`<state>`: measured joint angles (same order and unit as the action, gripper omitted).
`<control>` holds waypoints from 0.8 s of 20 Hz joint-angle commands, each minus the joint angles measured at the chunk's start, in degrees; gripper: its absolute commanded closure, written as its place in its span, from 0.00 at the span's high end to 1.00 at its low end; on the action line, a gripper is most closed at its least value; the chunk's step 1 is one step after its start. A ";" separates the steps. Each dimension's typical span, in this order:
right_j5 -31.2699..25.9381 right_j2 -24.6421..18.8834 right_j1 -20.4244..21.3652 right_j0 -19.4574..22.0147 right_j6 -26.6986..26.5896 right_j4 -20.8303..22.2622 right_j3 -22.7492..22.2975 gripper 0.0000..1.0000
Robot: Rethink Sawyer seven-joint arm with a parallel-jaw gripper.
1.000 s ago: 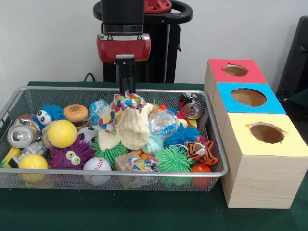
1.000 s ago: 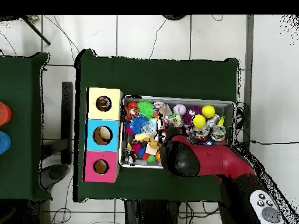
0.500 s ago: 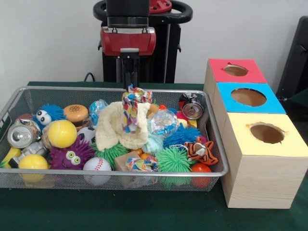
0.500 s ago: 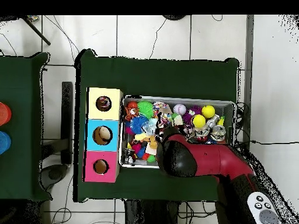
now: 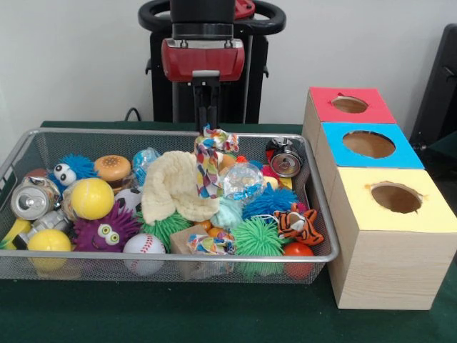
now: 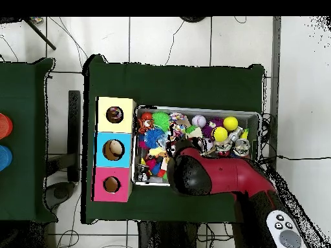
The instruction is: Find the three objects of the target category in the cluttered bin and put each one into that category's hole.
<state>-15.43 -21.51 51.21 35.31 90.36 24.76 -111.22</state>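
My gripper (image 5: 208,126) hangs over the back middle of the wire mesh bin (image 5: 14,153) and is shut on a speckled rope bundle (image 5: 209,161), which dangles from it above the toys. The cream waffle cloth (image 5: 171,187) lies just left of the bundle on the pile. A second speckled bundle (image 5: 207,244) lies at the bin's front wall. The third is hidden. In the overhead view my arm (image 6: 213,174) covers the bin's lower middle (image 6: 196,110).
Three wooden boxes stand right of the bin: red top (image 5: 348,104), blue top (image 5: 369,144), yellow top (image 5: 396,198), each with a round hole. The bin also holds balls, spiky toys, cans, a tiger toy (image 5: 298,223) and a clear crinkly ball (image 5: 243,181).
My gripper has risen and moved right, toward the boxes, with the speckled bundle. The cream cloth has slid off the bundle and dropped back onto the pile.
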 commanded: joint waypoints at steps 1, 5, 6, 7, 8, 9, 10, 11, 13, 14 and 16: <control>-7.53 -1.00 0.75 -1.23 2.70 -1.60 3.13 0.00; -8.19 -0.80 1.34 -2.08 2.99 -2.06 3.30 0.00; -8.49 -0.80 1.57 -2.30 3.10 -2.33 3.31 0.00; -9.20 -1.03 2.19 -2.45 3.03 -2.85 3.34 0.00; -9.87 -1.18 2.83 -2.54 2.86 -3.32 3.42 0.00; -10.55 -1.33 3.47 -2.64 2.69 -3.78 3.49 0.00; -10.82 -1.40 3.83 -2.71 2.65 -4.05 3.58 0.00; -10.79 -1.55 4.09 -2.81 2.72 -4.33 3.70 0.00; -10.53 -1.91 4.47 -3.04 2.61 -4.62 4.04 0.00; -10.57 -1.95 4.53 -3.15 2.46 -4.63 4.09 0.00; -10.39 -2.03 4.33 -3.42 2.30 -4.55 4.18 0.00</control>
<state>-18.65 -21.51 54.03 32.42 90.36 22.39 -110.98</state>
